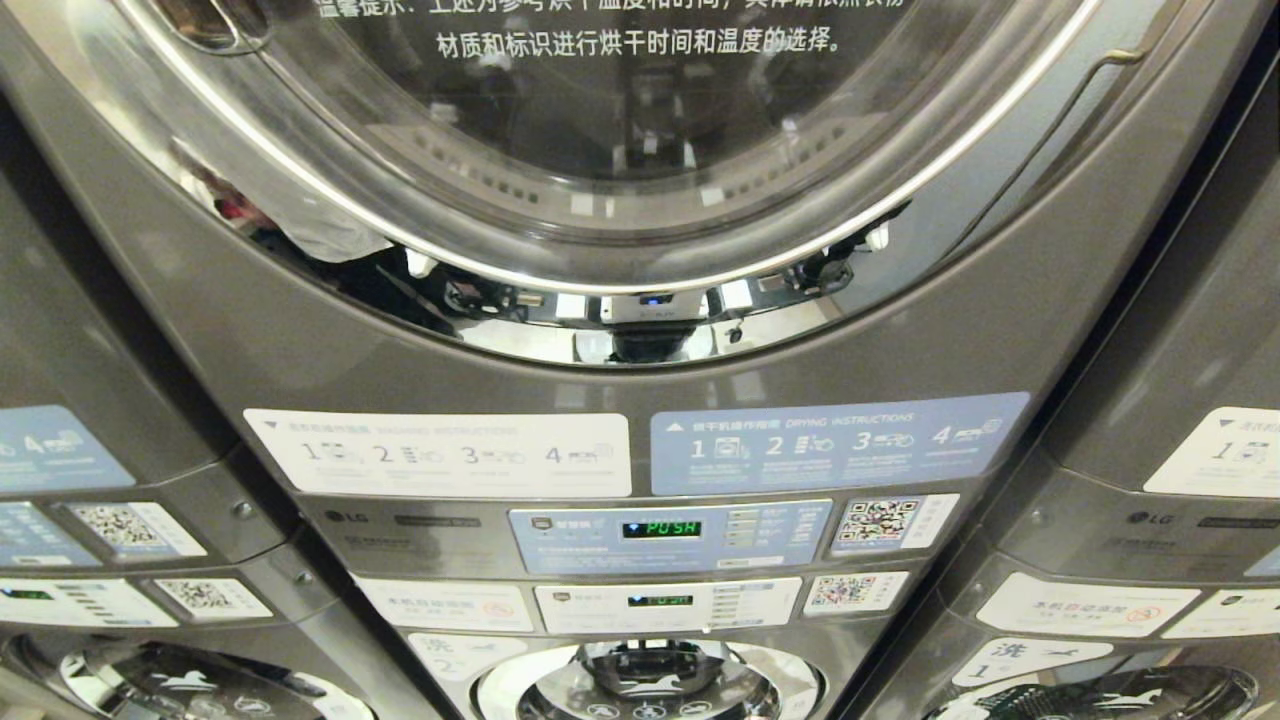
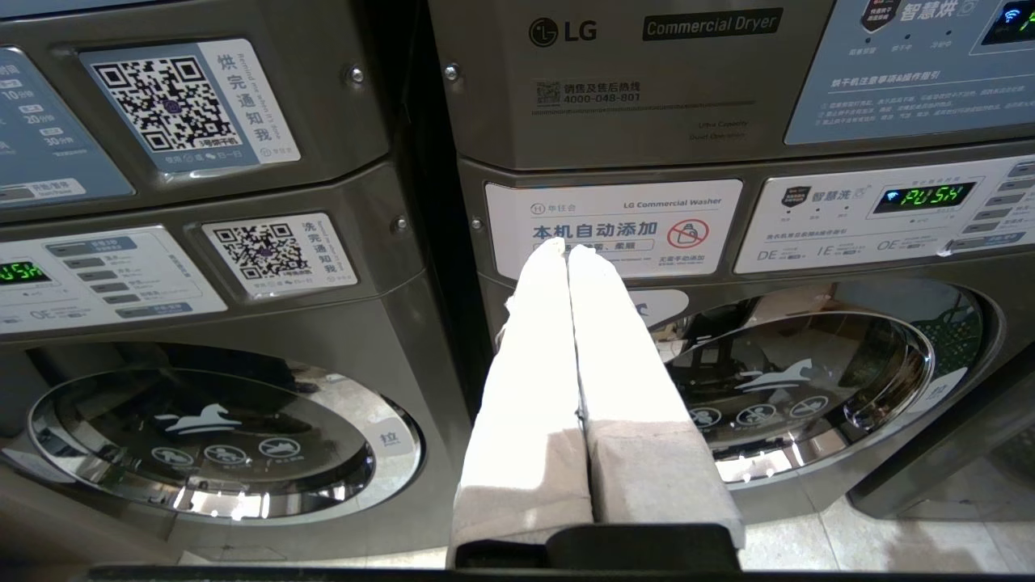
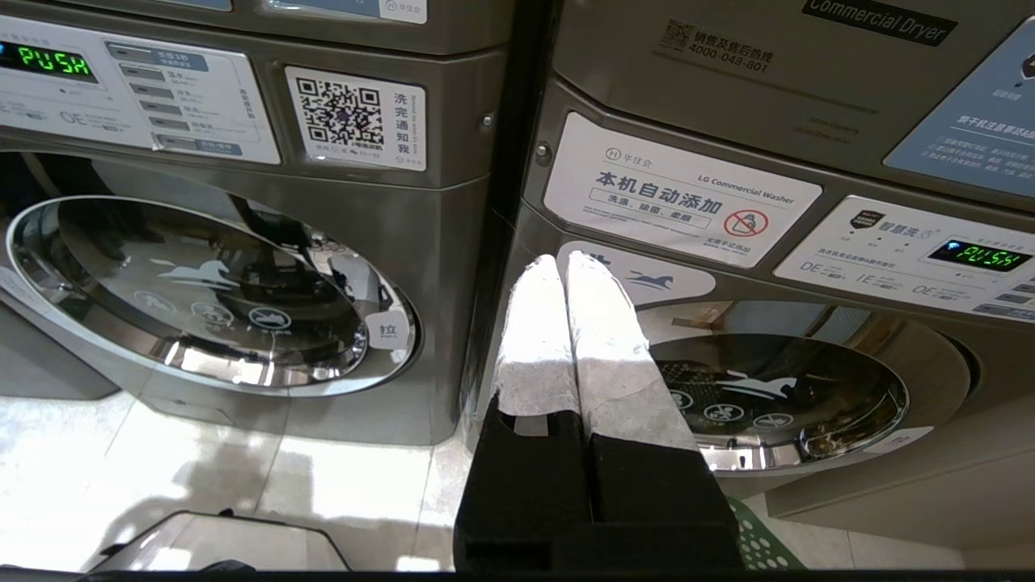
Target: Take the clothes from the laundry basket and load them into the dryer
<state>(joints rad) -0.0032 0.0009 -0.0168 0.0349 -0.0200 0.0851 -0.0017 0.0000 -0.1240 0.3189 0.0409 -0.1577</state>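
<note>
The dryer (image 1: 640, 150) fills the head view: a dark grey LG unit whose chrome-rimmed round glass door carries white Chinese text, and the door is closed. Its "Commercial Dryer" panel (image 2: 614, 81) also shows in the left wrist view. Neither arm appears in the head view. My left gripper (image 2: 566, 246) hangs low before the washers, white-wrapped fingers pressed together, holding nothing. My right gripper (image 3: 564, 260) is likewise shut and empty. Just a corner of the green laundry basket (image 3: 760, 546) peeks out on the floor beside the right gripper. The clothes are out of view.
Below the dryer sit control panels reading PUSH (image 1: 661, 528) and a smaller washer door with a horse logo (image 1: 650, 685). Like grey stacks stand on both sides (image 1: 1180, 420). Pale tiled floor (image 3: 162, 453) lies before the machines, with a white part of my base (image 3: 218, 541).
</note>
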